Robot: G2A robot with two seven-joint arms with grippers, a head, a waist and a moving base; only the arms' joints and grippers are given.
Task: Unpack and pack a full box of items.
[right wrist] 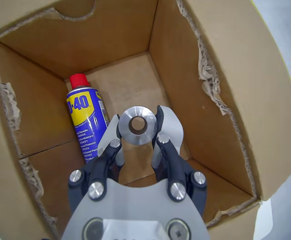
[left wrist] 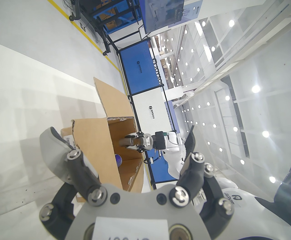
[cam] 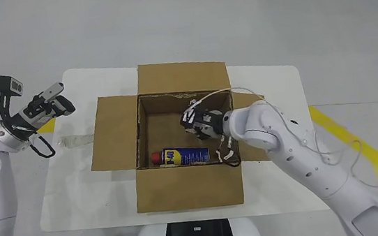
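With my right end effector (right wrist: 138, 123) clamped on the metal cylinder (right wrist: 136, 138) inside the box (right wrist: 188, 75), near the lying spray can (right wrist: 85, 113), I'd move strictly vertically, clear of the torn walls, while the left end effector (left wrist: 121, 135) hangs spread open beside the box.

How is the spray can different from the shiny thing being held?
The spray can lies on its side on the box floor; the metal piece is clamped in the right gripper. The spray can is blue and yellow, red-capped; the metal piece is plain silver with a hole. Both are round, inside the box.
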